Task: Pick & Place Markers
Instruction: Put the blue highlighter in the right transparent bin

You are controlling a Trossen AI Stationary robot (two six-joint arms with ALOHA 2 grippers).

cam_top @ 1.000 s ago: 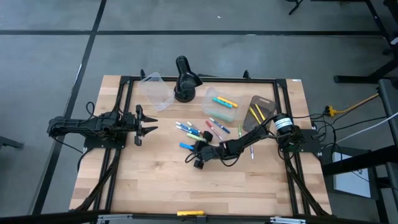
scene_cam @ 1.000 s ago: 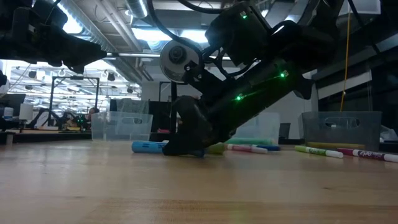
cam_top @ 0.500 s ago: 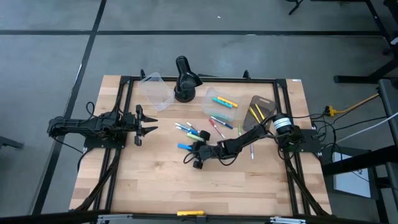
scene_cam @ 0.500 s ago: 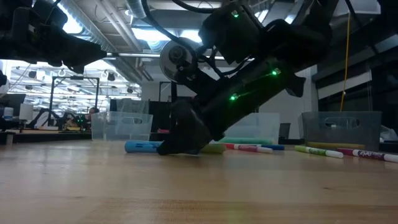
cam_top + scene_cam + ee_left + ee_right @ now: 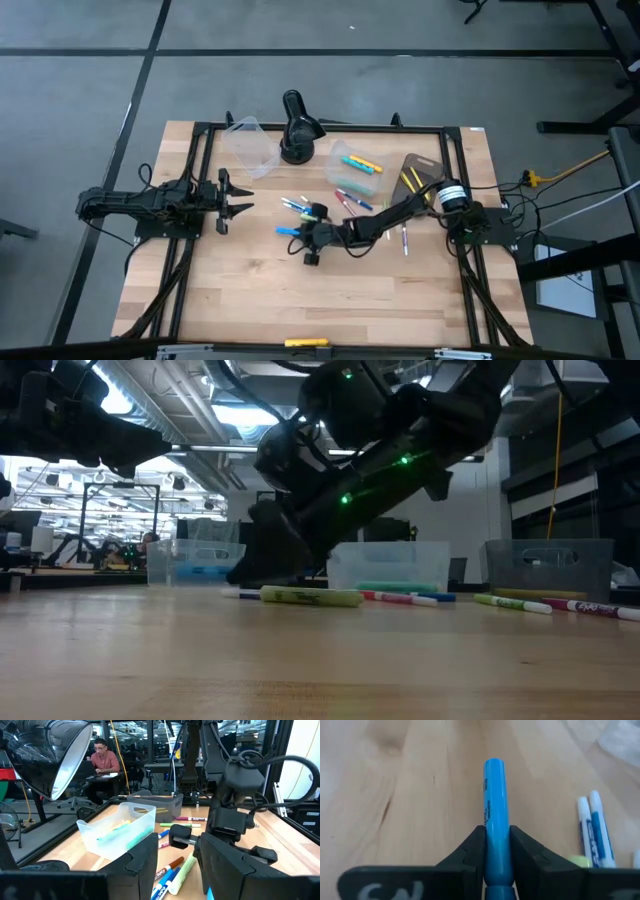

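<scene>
My right gripper [image 5: 303, 237] hovers over the middle of the table, shut on a light-blue marker [image 5: 494, 810] that sticks out ahead of its fingers toward the table's left. More markers [image 5: 300, 208] lie loose on the wood just beyond it, and others [image 5: 345, 205] lie to its right. A yellow-green one [image 5: 310, 596] lies flat on the table in the low view. My left gripper [image 5: 236, 201] waits open at the table's left side, pointing level toward the middle. My right gripper pinches the blue marker's barrel [image 5: 496, 851] between its two fingers [image 5: 471, 851], toward the marker's rear end. The marker lies along the fingers and juts out past their tips. The fingers slant down from the table's right. The marker [image 5: 288, 231] is held above the wood.
A clear tub [image 5: 355, 170] holding several markers stands right of the middle at the back, and a grey tub [image 5: 420, 176] with yellow markers stands beside it. An empty clear tub [image 5: 250, 145] stands at the back left, next to a black desk lamp [image 5: 298, 125].
My right gripper has risen and gone a little toward the table's left and far edges, rolling about its own line. The blue marker, which lay on the wood with the fingers on it, is now lifted clear; the yellow-green marker stays where it was.
</scene>
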